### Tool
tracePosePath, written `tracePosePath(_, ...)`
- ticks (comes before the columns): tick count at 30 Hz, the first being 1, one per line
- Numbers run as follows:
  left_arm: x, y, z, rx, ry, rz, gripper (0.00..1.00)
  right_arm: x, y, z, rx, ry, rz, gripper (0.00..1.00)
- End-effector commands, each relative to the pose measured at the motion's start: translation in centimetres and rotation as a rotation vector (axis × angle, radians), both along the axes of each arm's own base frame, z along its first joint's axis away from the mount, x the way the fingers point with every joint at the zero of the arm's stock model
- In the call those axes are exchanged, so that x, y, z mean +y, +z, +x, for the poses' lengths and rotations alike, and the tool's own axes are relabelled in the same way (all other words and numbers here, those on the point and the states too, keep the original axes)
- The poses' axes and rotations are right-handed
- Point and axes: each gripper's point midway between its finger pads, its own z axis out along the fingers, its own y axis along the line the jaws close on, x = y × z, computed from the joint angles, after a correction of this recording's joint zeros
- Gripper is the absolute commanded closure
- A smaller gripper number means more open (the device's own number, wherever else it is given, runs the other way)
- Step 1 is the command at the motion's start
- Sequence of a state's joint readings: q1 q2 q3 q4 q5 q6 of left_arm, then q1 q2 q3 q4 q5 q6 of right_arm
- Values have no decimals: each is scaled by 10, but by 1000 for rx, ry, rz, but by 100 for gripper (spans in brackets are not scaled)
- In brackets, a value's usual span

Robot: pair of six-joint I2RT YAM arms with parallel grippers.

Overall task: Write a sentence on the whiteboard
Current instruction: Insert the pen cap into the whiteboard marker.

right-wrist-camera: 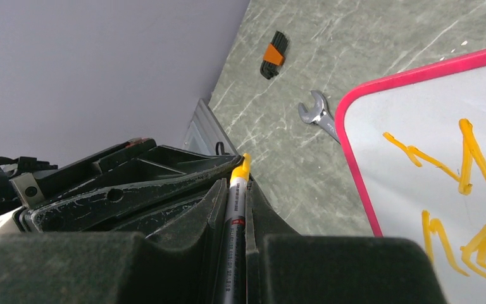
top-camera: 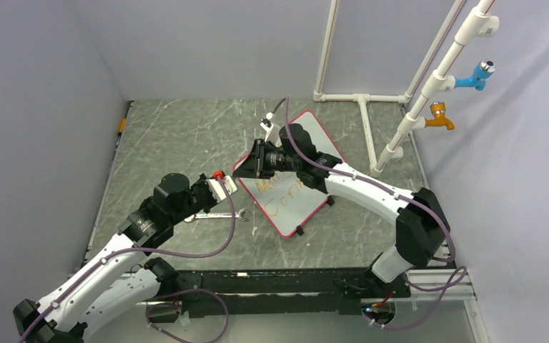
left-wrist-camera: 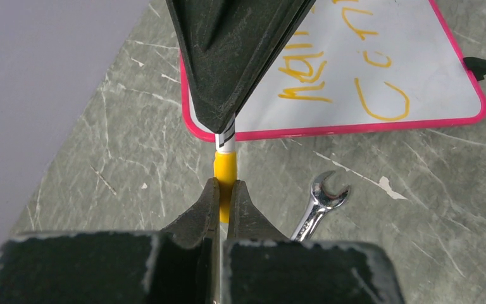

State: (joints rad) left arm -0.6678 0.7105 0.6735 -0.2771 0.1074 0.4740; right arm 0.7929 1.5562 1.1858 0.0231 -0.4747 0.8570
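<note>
The whiteboard [top-camera: 291, 218] lies near the middle of the bench [top-camera: 171, 136] with yellow words already on it. At its 9 o'clock corner, the right hand [right-wrist-camera: 237, 190] is pressed tight around the marker barrel [right-wrist-camera: 235, 221] and the left hand [left-wrist-camera: 226, 190] pinches its yellow cap [left-wrist-camera: 226, 168]. The cap looks seated, so this is probably uncapping, though it could be recapping. If uncapping, the next move needs a straight pull along the pen, then the tip carried to bare white toward 3 o'clock.
</note>
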Motion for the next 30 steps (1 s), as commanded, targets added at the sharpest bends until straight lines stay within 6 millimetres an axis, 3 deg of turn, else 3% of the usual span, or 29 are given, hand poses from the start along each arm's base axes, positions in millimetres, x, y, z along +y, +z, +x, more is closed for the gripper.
tracePosePath(1,-45,67,-20,-154,-229,-206,100,34,27,-32,-5,115,83,100)
tracePosePath(21,-43,78,-28,-198,-253,-244,100,68,20,-57,1,187,51,100)
tracePosePath(28,-43,72,-26,-176,-243,-223,99,56,22,-47,-88,144,-23,100)
tracePosePath(30,-42,72,-25,-170,-239,-218,87,50,24,-43,-122,130,-41,100)
